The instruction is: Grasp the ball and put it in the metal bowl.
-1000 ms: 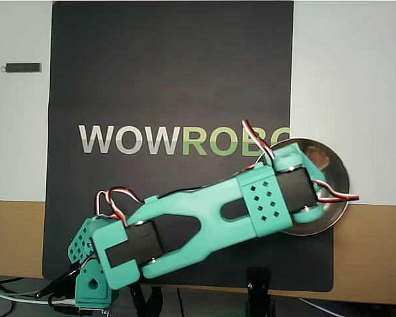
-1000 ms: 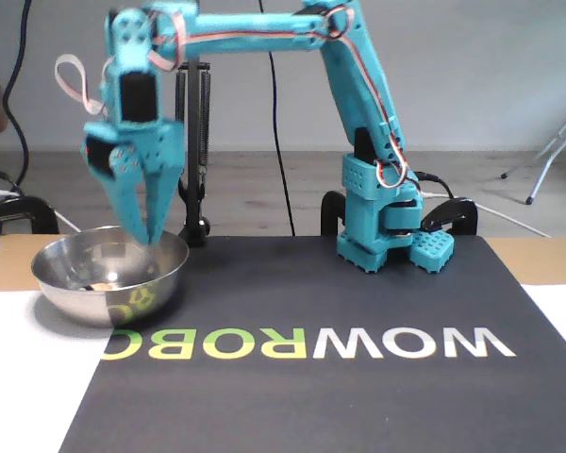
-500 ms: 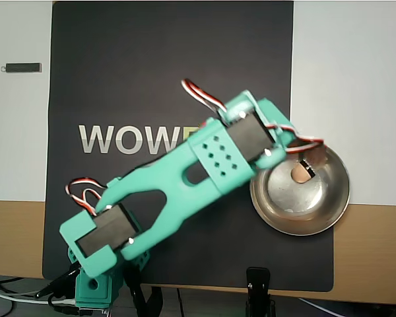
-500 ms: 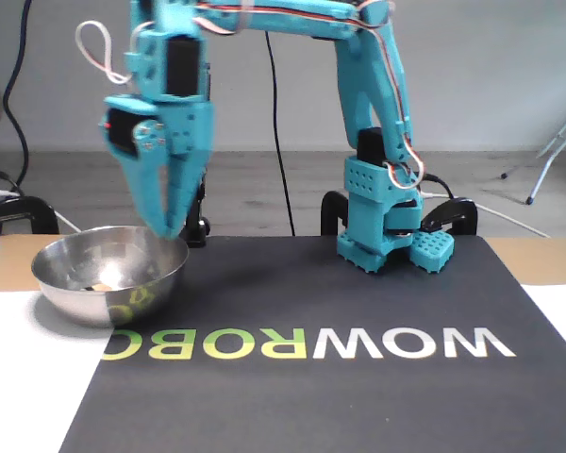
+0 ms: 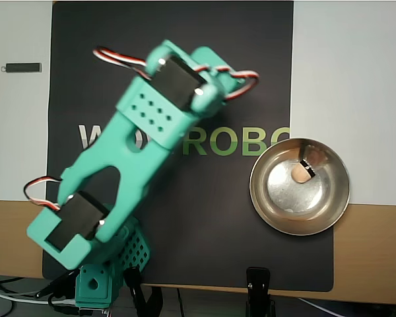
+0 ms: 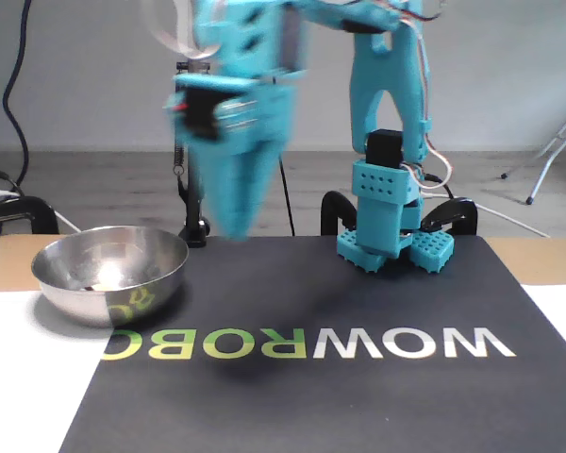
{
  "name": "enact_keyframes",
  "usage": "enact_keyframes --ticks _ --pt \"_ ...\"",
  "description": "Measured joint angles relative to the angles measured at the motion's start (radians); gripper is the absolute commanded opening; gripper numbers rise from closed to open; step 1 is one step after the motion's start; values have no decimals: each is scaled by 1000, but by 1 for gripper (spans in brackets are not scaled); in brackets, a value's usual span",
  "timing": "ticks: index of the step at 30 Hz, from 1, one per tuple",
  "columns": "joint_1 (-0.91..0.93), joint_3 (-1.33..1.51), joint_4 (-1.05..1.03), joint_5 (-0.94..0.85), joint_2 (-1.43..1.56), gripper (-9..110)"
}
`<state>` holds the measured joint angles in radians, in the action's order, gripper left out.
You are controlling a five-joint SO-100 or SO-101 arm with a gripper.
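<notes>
The black mat (image 5: pixel 251 66) bore "WOWROBO" lettering (image 6: pixel 302 344), white then green. The blurred gripper (image 6: pixel 231 226) hung above the mat at centre frame, touching nothing; its spread was unreadable. The ball (image 5: pixel 297 174) lay inside the metal bowl (image 5: pixel 270 205), right of centre.
</notes>
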<state>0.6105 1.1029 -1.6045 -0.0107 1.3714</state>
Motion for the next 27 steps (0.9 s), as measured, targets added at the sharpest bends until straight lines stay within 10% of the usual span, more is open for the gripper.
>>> enact_keyframes --ticks 27 --pt "-541 0 -63 364 41 0"
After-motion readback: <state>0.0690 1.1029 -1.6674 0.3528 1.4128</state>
